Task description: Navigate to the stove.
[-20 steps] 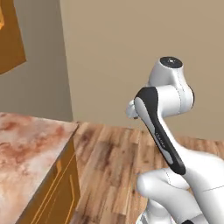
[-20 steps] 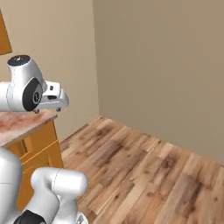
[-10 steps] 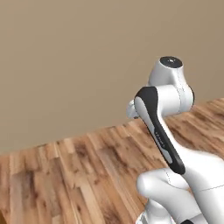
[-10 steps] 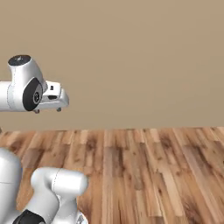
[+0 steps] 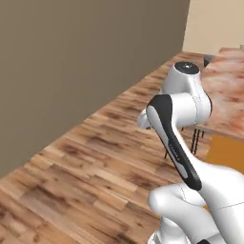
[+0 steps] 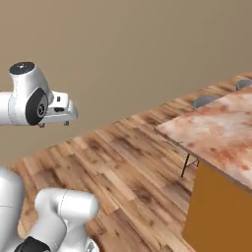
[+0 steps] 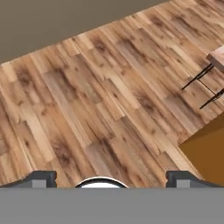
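Stove: none appears among the plain wall (image 6: 123, 54), wood floor (image 5: 95, 162) and marble-topped bench (image 6: 221, 133) | Jaws (image 7: 109, 177): spread wide, holding nothing, over bare floor | Risk: the base may clip the bench corner or the stools (image 6: 204, 101) beside it, or settle facing the wrong way | Writing: none legible

Plain brown-grey wall (image 6: 128, 54) meets wood-plank floor (image 5: 86, 176). Marbled reddish tabletop (image 6: 221, 133) on orange cabinet base (image 6: 216, 216) stands right of the claw, with grey-seated stools (image 6: 204, 101) on thin dark legs (image 7: 205, 85) beside it. Cream wall (image 5: 214, 24) beyond.
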Robot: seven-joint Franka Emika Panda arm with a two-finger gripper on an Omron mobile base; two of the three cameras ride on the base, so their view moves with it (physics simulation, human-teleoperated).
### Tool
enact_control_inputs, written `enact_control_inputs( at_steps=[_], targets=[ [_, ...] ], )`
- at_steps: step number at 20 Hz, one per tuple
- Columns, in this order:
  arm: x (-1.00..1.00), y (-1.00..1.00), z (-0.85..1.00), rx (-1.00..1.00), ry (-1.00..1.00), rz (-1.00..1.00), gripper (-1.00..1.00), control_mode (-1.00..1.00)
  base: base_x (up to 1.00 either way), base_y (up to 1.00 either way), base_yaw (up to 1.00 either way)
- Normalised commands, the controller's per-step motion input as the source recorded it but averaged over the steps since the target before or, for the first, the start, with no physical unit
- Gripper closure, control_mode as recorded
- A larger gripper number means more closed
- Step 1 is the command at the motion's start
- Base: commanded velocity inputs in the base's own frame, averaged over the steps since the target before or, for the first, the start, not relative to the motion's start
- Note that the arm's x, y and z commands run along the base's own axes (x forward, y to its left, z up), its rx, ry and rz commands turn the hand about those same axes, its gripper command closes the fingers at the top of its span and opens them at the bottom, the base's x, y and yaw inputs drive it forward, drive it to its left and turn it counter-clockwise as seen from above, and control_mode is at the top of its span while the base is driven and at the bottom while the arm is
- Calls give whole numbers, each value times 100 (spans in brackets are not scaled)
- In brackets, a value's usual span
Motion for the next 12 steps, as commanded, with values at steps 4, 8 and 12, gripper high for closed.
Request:
enact_control_inputs(
  at_steps=[4,8,12],
  targets=[
    [0,0,0,0,0,0,-100,100,-35,0,-93],
    [0,0,0,0,0,0,-100,100,-33,0,-90],
    [0,0,0,0,0,0,-100,100,-28,-2,-88]
  ],
)
